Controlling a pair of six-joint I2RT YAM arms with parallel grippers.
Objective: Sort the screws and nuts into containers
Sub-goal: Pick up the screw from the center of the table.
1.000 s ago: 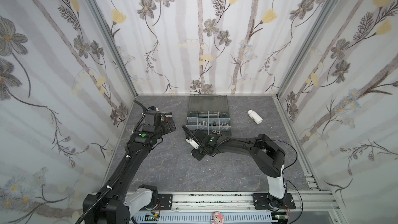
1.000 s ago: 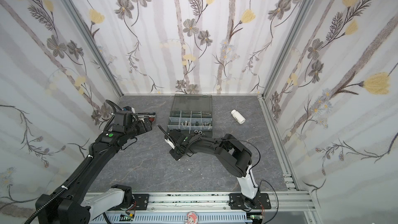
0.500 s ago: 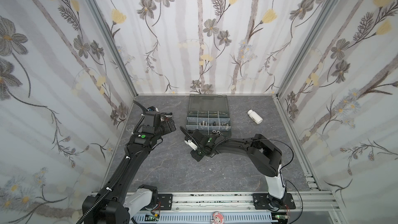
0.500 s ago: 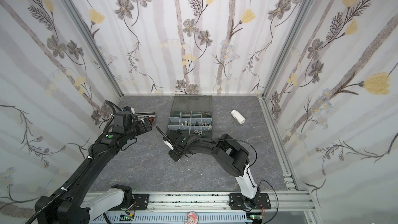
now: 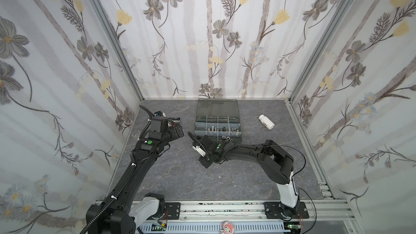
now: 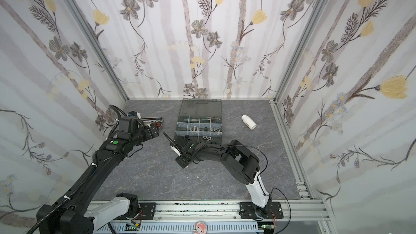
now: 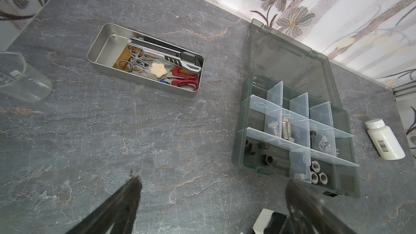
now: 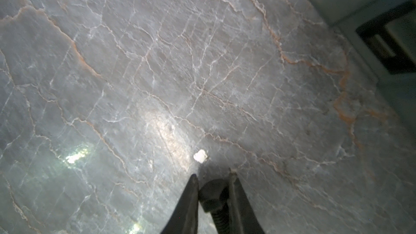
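Top views: from high at the front I look steeply down toward the back wall (image 5: pixel 209 41); both cover the whole table (image 5: pixel 225 183).
Left wrist: I look obliquely down across the organizer box (image 7: pixel 290 70).
Right wrist: very near the table; the organizer box (image 8: pixel 351 1) at the frame's edge.
Shared: the organizer box, in all four.

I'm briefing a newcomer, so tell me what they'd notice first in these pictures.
The open organizer box at the back stands out, hardware in its compartments. Just in front, the right end effector pinches a black screw. Red scissors brighten a steel tray near the left arm.
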